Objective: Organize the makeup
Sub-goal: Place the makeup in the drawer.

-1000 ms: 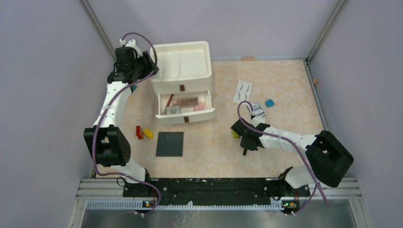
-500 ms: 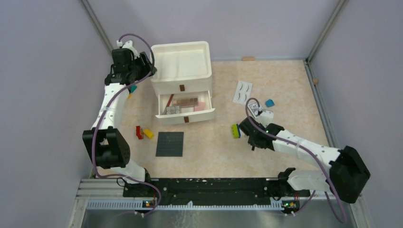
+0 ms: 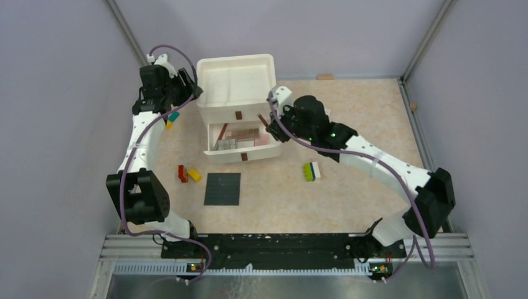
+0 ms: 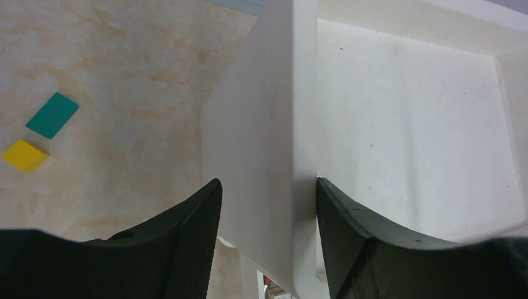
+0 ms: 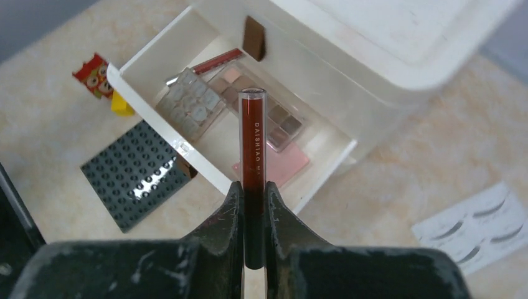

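Observation:
My right gripper [image 5: 253,187] is shut on a thin dark red tube [image 5: 253,137] with white lettering. It holds the tube above the open lower drawer [image 5: 155,134] of the white organizer [image 3: 236,81]. In the drawer lie a clear palette [image 5: 193,109], a brown palette [image 5: 281,121], a pink compact [image 5: 280,165] and a thin reddish pencil [image 5: 215,61]. The white false-eyelash card [image 5: 479,224] lies on the table to the right. From above, the right gripper [image 3: 269,128] is at the drawer's right end. My left gripper [image 4: 268,193] is open and straddles the left wall [image 4: 305,124] of the organizer's top tray.
A dark studded plate [image 3: 222,188] lies in front of the drawer. Red and yellow bricks [image 3: 187,174] sit to its left. A green, blue and white brick stack [image 3: 310,171] is at mid table. A teal tile [image 4: 52,115] and a yellow piece [image 4: 23,155] lie left of the organizer.
My right arm swung from the front right of the table to over the open drawer with the tube. My left gripper shifted slightly up and left at the organizer's wall.

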`<state>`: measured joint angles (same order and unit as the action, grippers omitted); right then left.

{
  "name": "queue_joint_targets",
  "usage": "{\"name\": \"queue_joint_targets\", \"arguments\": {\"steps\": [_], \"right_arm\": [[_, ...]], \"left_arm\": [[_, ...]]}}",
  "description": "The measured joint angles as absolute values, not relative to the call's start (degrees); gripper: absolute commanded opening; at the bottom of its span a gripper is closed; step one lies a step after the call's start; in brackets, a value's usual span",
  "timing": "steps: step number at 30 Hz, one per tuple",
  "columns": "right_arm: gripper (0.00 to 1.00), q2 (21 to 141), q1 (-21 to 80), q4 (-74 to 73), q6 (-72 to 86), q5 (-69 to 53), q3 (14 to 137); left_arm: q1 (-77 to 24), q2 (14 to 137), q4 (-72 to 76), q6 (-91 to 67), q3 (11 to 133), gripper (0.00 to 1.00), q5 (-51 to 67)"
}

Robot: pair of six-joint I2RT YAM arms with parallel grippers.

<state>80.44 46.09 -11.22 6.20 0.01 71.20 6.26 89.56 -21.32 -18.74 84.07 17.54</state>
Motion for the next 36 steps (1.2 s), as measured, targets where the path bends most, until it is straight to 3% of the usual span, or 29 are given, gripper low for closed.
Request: {"name": "queue_joint_targets", "arguments": {"steps": [5, 6, 7, 8, 15, 19, 25, 32, 36], "right_arm": [[0.0, 90.54, 46.39, -15.68, -18.61, -11.09, 81.23], [0.27, 91.9, 46.52, -16.45, -23.51, -12.27, 82.48], [0.46, 92.97, 46.72, -17.04, -28.4, -12.97, 83.29], [0.53, 93.76, 46.96, -17.61, -33.12, -13.34, 83.72], [0.65, 99.81, 48.64, -17.54, -45.87, -9.8, 88.64], [0.59, 98.96, 48.62, -12.62, -40.12, -9.56, 86.39], [0.35, 94.85, 48.62, -6.94, -20.88, -6.17, 80.16], [0.33, 87.57, 49.91, -0.95, -0.56, -6.72, 70.08], [0.27, 84.14, 53.3, 2.59, 6.44, -6.35, 63.68]], "left_arm": [[6.94, 89.25, -20.97, -19.2, 83.96, 0.61, 18.65], [7.05, 89.25, -20.95, -19.4, 83.96, 0.62, 18.87], [7.11, 89.25, -20.91, -19.42, 83.92, 0.62, 19.07], [7.18, 89.25, -20.78, -19.55, 83.83, 0.61, 19.25], [7.64, 89.25, -20.45, -19.64, 83.74, 0.62, 20.56], [8.08, 89.25, -19.75, -19.62, 83.74, 0.61, 22.0], [8.12, 89.27, -19.46, -19.64, 83.74, 0.55, 23.77], [4.97, 90.76, -20.6, -18.37, 84.6, 0.49, 22.83], [1.87, 90.94, -22.26, -15.46, 85.56, 0.42, 16.4]]}}
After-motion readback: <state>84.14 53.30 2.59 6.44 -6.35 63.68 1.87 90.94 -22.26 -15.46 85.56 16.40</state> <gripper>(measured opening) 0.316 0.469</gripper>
